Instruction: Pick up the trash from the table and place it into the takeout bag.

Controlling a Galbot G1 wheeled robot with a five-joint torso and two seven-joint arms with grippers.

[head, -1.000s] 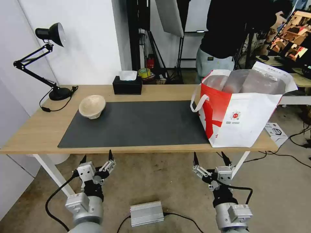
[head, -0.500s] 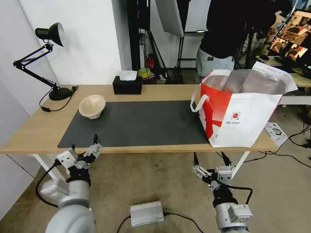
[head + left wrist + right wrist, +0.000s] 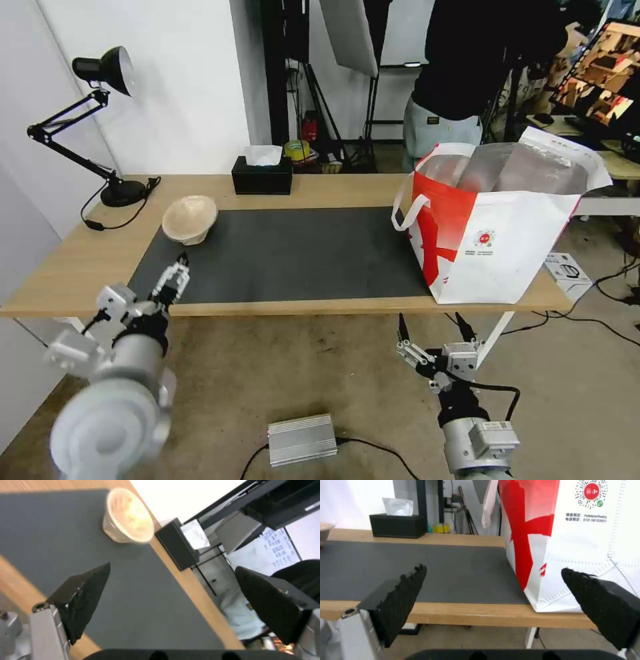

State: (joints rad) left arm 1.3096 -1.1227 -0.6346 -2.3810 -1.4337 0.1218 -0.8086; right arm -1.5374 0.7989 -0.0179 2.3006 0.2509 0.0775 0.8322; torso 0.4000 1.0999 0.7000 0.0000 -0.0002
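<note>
A beige pulp-fibre bowl (image 3: 190, 219) (image 3: 128, 517) rests at the far left corner of the dark grey mat (image 3: 287, 253) on the light-wood table (image 3: 80, 267), its opening turned partly toward me. My left gripper (image 3: 157, 277) (image 3: 173, 590) hangs open over the mat's near left corner, well short of the bowl and holding nothing. The white and red takeout bag (image 3: 493, 227) (image 3: 573, 542) stands open at the table's right end. My right gripper (image 3: 430, 320) (image 3: 493, 587) waits open below the front edge, near the bag.
A black tissue box (image 3: 262, 175) (image 3: 396, 525) sits at the table's back edge, a black desk lamp (image 3: 107, 133) at the back left. A silver box (image 3: 301, 439) and cables lie on the floor. A person stands behind the bag.
My left arm has risen from below the table edge and swung left, bringing its gripper over the mat's near left corner. The right arm has not moved.
</note>
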